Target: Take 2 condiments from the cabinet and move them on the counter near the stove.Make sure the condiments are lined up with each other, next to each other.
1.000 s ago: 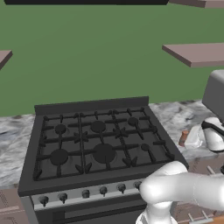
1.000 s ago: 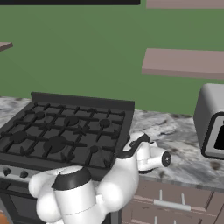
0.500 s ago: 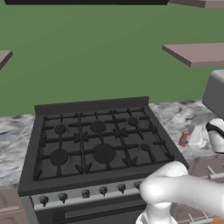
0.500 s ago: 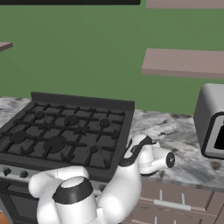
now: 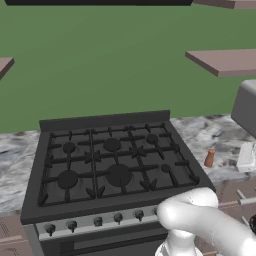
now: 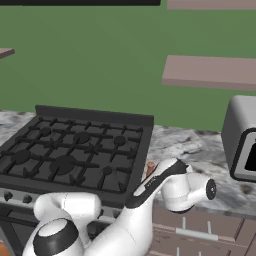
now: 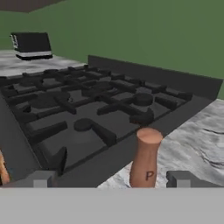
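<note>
One condiment [image 7: 146, 157], a reddish-brown shaker with a paler top and a "P" on its side, stands upright on the marble counter [image 7: 197, 135] just beside the black stove [image 7: 78, 100]. My gripper [image 7: 112, 179] is open, its two fingertips wide apart on either side of the shaker and not touching it. From the left base view the condiment [image 5: 209, 158] stands right of the stove [image 5: 110, 160], with my hand [image 5: 246, 156] further right. In the right base view the condiment [image 6: 150, 169] peeks out behind my arm. The cabinet is below the counter.
A grey toaster-like appliance [image 6: 242, 137] sits on the counter [image 6: 185, 145] to the right, under a taupe wall shelf [image 6: 210, 72]. A dark box appliance [image 7: 30, 43] stands on the counter beyond the far side of the stove. Veined marble lies bare behind the shaker.
The jaws have spread wider and let go of the shaker, which stays standing on the counter. The hand has eased slightly back from it.
</note>
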